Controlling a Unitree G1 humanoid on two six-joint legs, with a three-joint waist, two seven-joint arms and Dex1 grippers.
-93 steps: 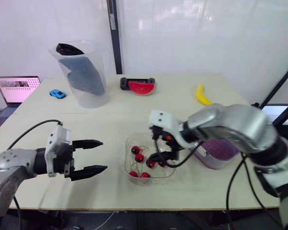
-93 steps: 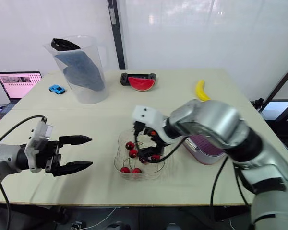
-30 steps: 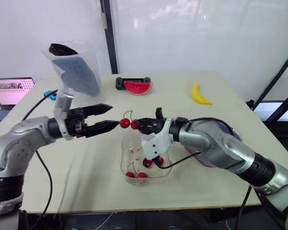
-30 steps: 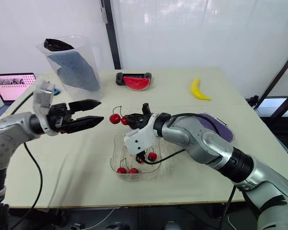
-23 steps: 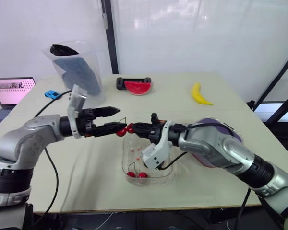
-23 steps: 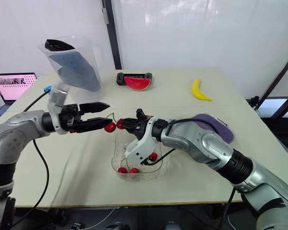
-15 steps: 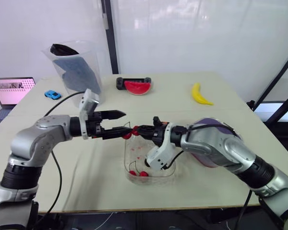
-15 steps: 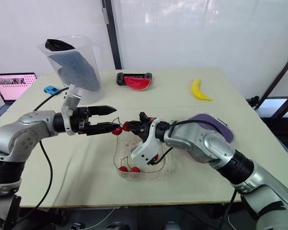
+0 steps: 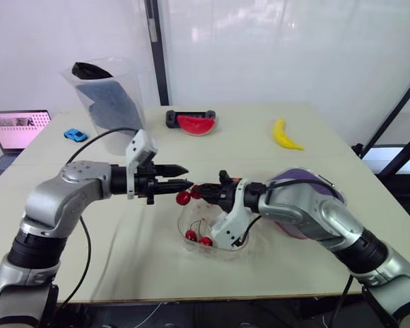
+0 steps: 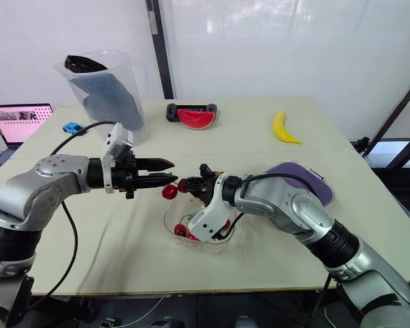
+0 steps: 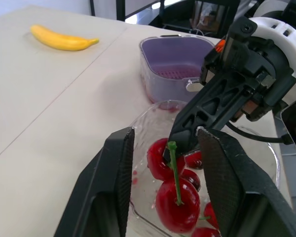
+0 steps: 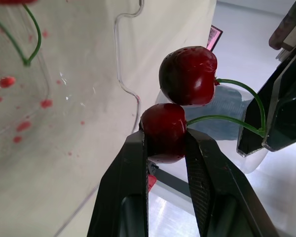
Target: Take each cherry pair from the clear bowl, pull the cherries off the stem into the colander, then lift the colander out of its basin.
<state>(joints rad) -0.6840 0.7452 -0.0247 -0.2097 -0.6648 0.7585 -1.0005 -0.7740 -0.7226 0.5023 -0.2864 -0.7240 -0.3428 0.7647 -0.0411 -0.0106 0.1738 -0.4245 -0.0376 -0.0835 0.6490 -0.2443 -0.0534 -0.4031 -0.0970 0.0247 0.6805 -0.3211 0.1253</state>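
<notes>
Above clear bowl (image 9: 212, 249), red cherry pair (image 12: 187, 74) in clamped right fingers (image 12: 133, 187); left fingers (image 11: 113, 182) apart.

My right gripper (image 12: 165, 136) now holds a cherry pair (image 12: 187, 74) above the clear bowl (image 9: 215, 247); my left gripper (image 9: 187, 176) now straddles its stem.

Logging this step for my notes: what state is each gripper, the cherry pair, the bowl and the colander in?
right gripper: shut on one cherry of the cherry pair.
left gripper: open, stem between its fingers.
cherry pair: both cherries on the stem, held above the clear bowl.
clear bowl: upright, cherries left inside.
colander: seated in its basin, no cherries seen inside.
</notes>
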